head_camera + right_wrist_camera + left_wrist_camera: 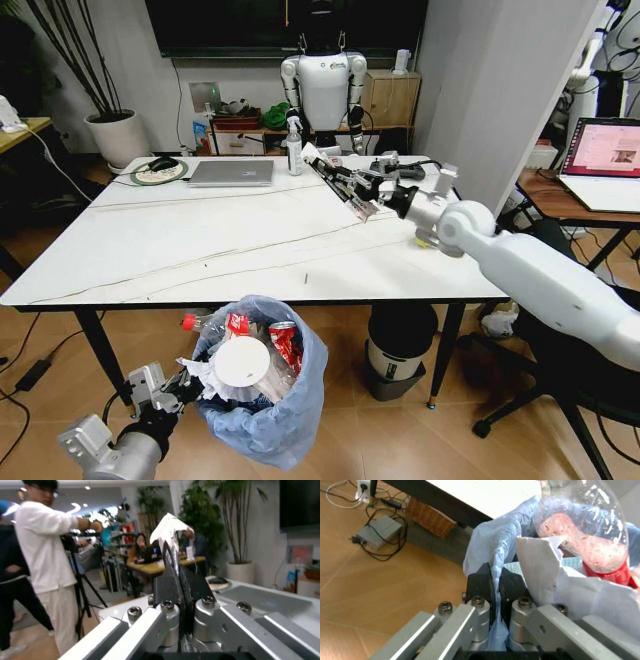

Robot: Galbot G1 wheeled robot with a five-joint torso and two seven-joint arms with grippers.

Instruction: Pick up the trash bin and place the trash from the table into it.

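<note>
The trash bin (268,405), lined with a light-blue bag, hangs below the front edge of the table (200,250). It is full of trash: a white cup lid (242,362), a red can, tissues (545,566) and a clear red-labelled bottle (585,536). My left gripper (172,388) (495,587) is shut on the bag's rim at the bin's left side. My right gripper (328,172) (177,573) reaches over the table's far right part, well above the top, shut on a small white wrapper (311,154) (169,525).
A closed laptop (232,172), a spray bottle (294,148) and a round pad with a mouse (160,170) sit at the table's far side. Another bin (398,350) stands under the table's right end. A wooden desk with an open laptop (605,150) is at right.
</note>
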